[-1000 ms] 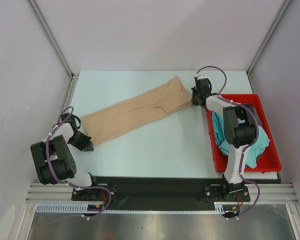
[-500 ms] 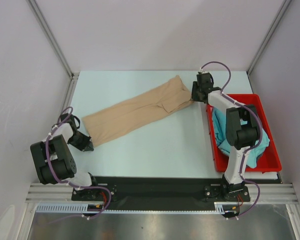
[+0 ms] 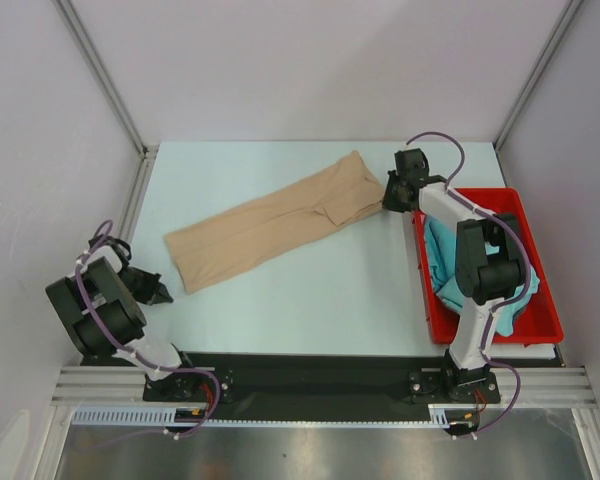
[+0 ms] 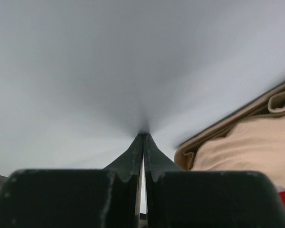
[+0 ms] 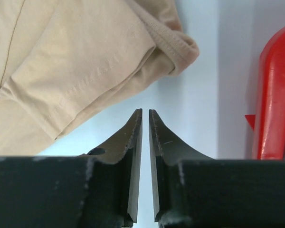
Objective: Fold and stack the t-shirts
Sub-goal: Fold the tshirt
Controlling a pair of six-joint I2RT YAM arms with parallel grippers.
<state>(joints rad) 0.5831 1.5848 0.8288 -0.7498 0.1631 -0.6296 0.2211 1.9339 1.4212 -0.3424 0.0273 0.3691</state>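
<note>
Left gripper [image 4: 143, 140] and right gripper [image 5: 145, 116], both closed on nothing, should open and squarely pinch the mid-frame tan t-shirt [image 3: 270, 220] by its ends

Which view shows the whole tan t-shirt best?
Top external: the tan t-shirt is seen end to end, stretched out diagonally. The right wrist view shows only one bunched end; the left wrist view only a blurred folded corner at the frame's right edge.

I can read no text, label, brand, number or sign in any of my three views; nothing printed shows clearly enough for me to make out.
</note>
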